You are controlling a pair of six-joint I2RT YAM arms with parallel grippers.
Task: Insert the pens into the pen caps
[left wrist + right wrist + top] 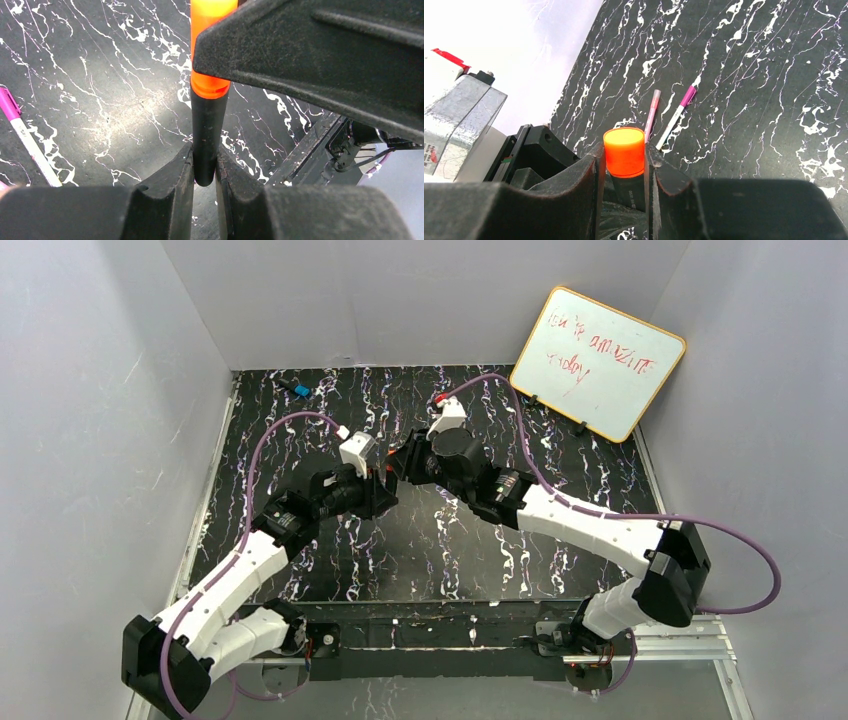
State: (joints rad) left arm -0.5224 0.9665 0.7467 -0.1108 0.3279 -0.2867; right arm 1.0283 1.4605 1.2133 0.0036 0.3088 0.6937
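My left gripper [204, 161] is shut on the lower end of the short black marker [207, 125], holding it above the table. The bright orange cap [624, 151] sits on the marker's other end, and my right gripper [624, 155] is shut on that cap. In the top view the two grippers meet mid-table, left [383, 487] and right [403, 466]. A slim white pen with a magenta end [678, 116] and a slim pink pen [651, 114] lie side by side on the table beyond. The white pen also shows in the left wrist view [25, 137].
A small black piece with a blue end [297, 389] lies at the far left of the black marbled table [420, 560]. A whiteboard with red writing [598, 360] leans at the far right. White walls enclose the table.
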